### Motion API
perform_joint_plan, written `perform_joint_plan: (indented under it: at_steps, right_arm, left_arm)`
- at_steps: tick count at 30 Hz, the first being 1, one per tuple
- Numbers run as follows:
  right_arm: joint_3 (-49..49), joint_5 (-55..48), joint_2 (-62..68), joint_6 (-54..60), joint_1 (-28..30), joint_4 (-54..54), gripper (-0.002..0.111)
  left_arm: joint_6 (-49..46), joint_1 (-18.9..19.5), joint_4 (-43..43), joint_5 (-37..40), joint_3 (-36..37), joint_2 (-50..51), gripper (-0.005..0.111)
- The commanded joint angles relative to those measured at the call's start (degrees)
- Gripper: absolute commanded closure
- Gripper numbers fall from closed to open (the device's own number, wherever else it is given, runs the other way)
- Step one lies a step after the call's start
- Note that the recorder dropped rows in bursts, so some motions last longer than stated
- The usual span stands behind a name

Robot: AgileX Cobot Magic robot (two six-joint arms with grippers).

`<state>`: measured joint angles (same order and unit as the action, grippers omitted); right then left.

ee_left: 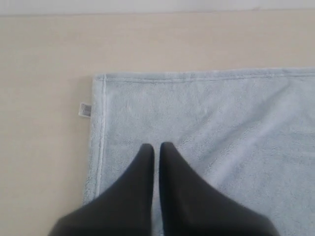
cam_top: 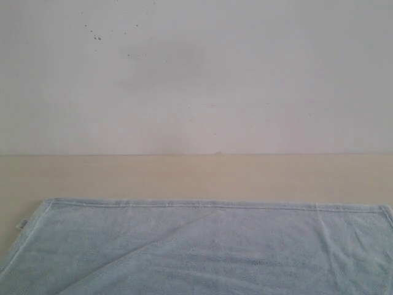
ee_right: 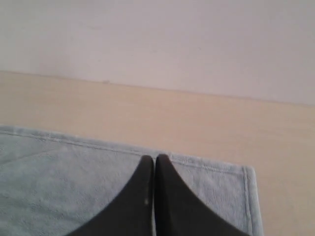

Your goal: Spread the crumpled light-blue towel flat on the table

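The light-blue towel [cam_top: 233,246] lies spread on the beige table [cam_top: 184,175], its hemmed far edge straight and a soft diagonal crease crossing it. Neither gripper shows in the exterior view. In the left wrist view, my left gripper [ee_left: 156,146] hovers shut over the towel [ee_left: 221,128] near its corner, nothing between its black fingers. A small white label [ee_left: 85,109] sticks out from the towel's side edge. In the right wrist view, my right gripper [ee_right: 154,158] is shut and empty above the towel [ee_right: 74,172], close to the hem and the other far corner.
A white wall [cam_top: 196,74] rises where the table ends. A strip of bare table [ee_right: 197,128] runs between the towel's far hem and the wall, and more bare table [ee_left: 44,147] lies beside the labelled edge.
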<state>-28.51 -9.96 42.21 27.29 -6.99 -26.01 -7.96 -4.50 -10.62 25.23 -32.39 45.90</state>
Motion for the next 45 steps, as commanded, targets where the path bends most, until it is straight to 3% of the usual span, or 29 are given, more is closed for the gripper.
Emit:
perform_joint_plan:
  at_steps: [1, 9, 14, 19, 45]
  right_arm:
    - [0.07, -2.41, -6.25, 0.11, -2.38, -0.41, 0.108]
    - [0.07, -9.29, -19.13, -0.25, -3.05, -0.62, 0.108]
    - [0.07, -16.51, -28.02, -0.38, -3.05, -0.62, 0.108]
    - [0.07, -20.33, -34.85, -2.11, -3.05, -0.62, 0.108]
    - [0.24, -20.22, -37.46, -2.75, -2.75, -0.76, 0.108]
  left_arm:
    - [-0.78, -0.16, -2.44, 0.21, 3.20, -6.48, 0.103]
    - [-0.68, -0.16, -5.15, 2.30, 4.91, -16.13, 0.103]
    - [-0.68, -0.16, -6.99, 8.31, 4.91, -17.91, 0.103]
    - [-0.68, -0.16, -6.99, 8.91, 4.91, -18.06, 0.103]
    - [-0.68, -0.16, -6.99, 8.68, 4.91, -18.06, 0.103]
